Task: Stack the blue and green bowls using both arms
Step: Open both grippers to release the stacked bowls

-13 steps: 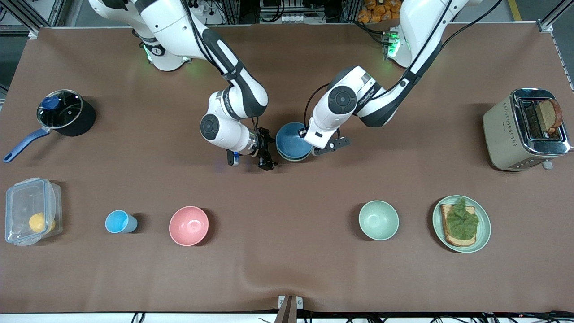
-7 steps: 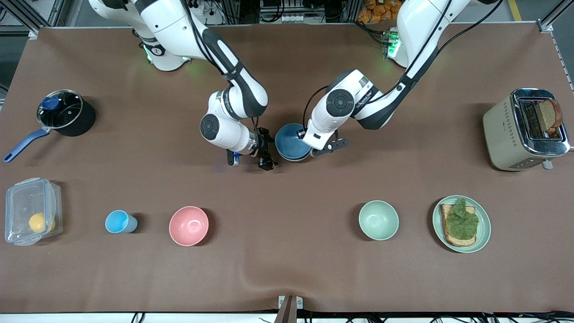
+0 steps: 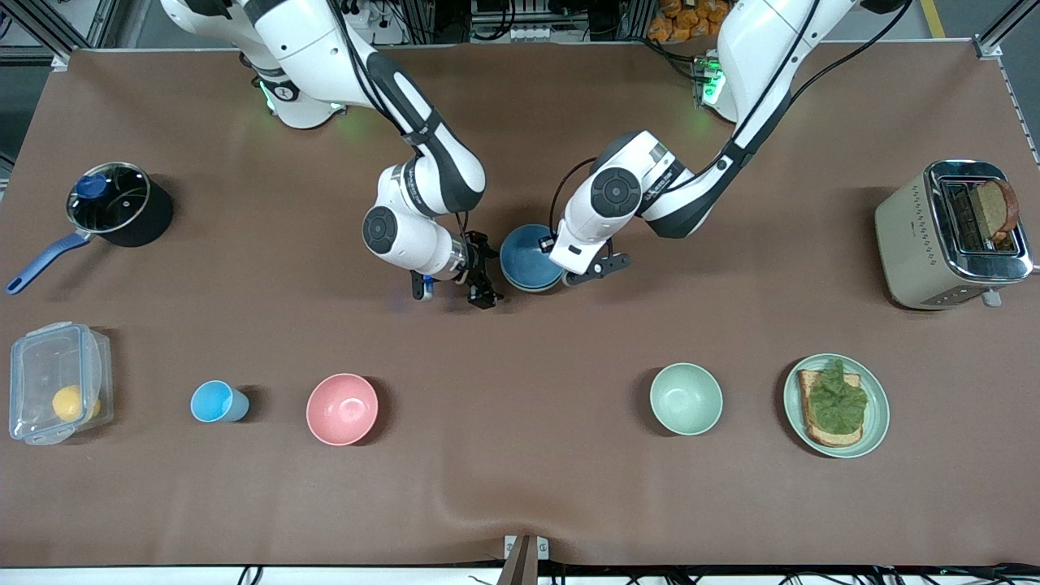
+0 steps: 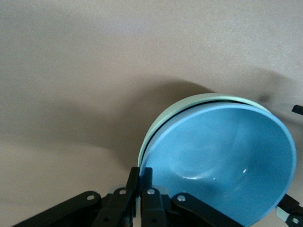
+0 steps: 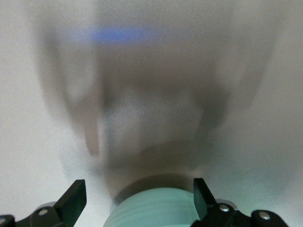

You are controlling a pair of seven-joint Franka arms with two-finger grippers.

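Stacking appears done: blue bowl (image 3: 530, 258) sits nested in green bowl (image 4: 189, 106) mid-bench. Left tool (image 4: 140, 189) is clamped on the blue bowl's rim (release outstanding). Right tool (image 3: 455, 288) hangs beside the stack, spread wide, empty.

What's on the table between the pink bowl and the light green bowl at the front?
Nothing. In the front view, only bare brown table lies between the pink bowl and the mint-green bowl.
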